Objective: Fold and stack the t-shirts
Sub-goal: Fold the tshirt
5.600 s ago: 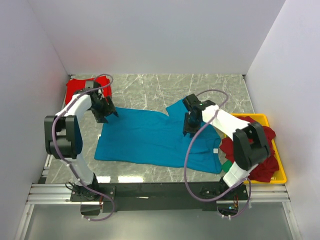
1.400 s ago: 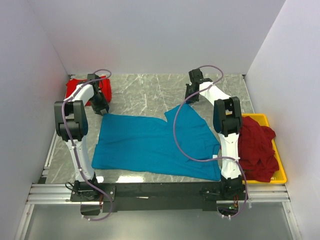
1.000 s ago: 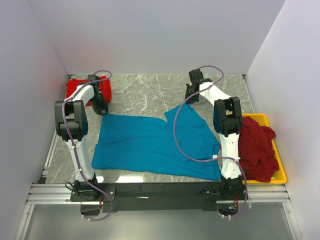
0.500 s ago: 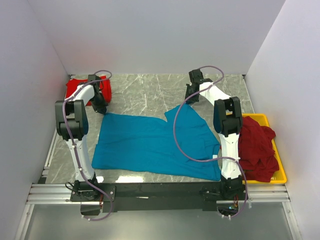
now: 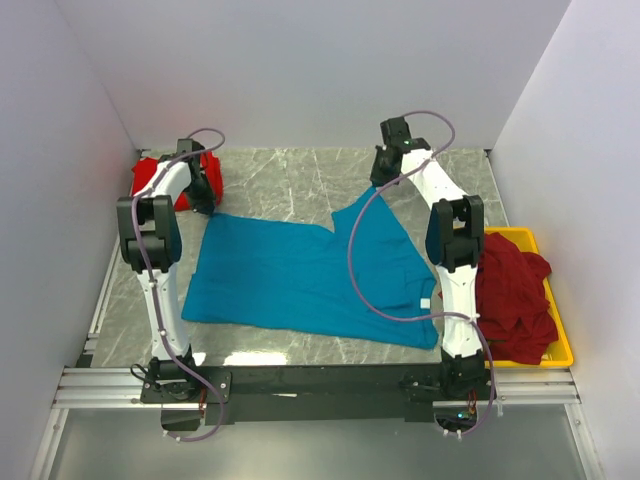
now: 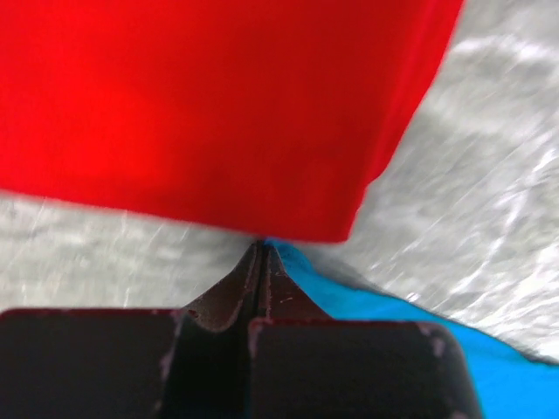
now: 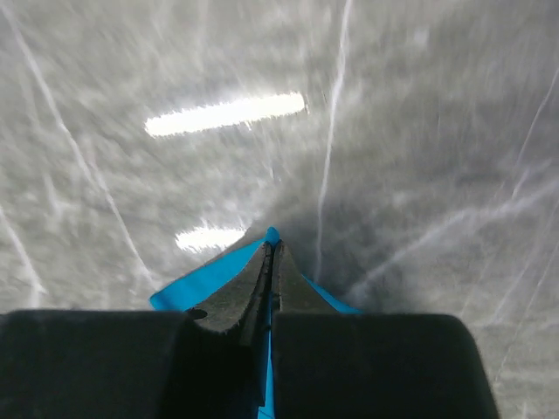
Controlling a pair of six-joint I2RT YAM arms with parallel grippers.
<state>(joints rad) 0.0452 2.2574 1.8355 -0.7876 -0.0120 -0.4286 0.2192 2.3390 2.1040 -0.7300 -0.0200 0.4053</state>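
**Desk:** Seen from above: grey marbled table (image 5: 290,185), white walls on three sides. Largest item on it?

**Photographer:** Teal shirt (image 5: 300,280), plain and short-sleeved. Spread mostly flat across the middle between the two arms, pulled up at two far corners. Small white tag near the right hem.

**Desk:** Any containers?

**Photographer:** One: yellow tray (image 5: 562,352) at the right edge, beside the right arm. Heaped with maroon shirts (image 5: 515,295), crumpled, hiding most of the tray floor. Cannot tell how many.

**Desk:** Anything else in cloth?

**Photographer:** Red shirt (image 5: 150,178) in the far left corner, lying on the table with a straight, clean edge toward the teal one.

**Desk:** And the grippers?

**Photographer:** Left gripper (image 5: 207,206) pressed together on the teal shirt's far left corner, just beside the red shirt; teal cloth visible at the fingertips in the wrist view. Right gripper (image 5: 378,186) likewise clamped on the far right corner, with teal fabric between the closed fingers and bare marble beyond.
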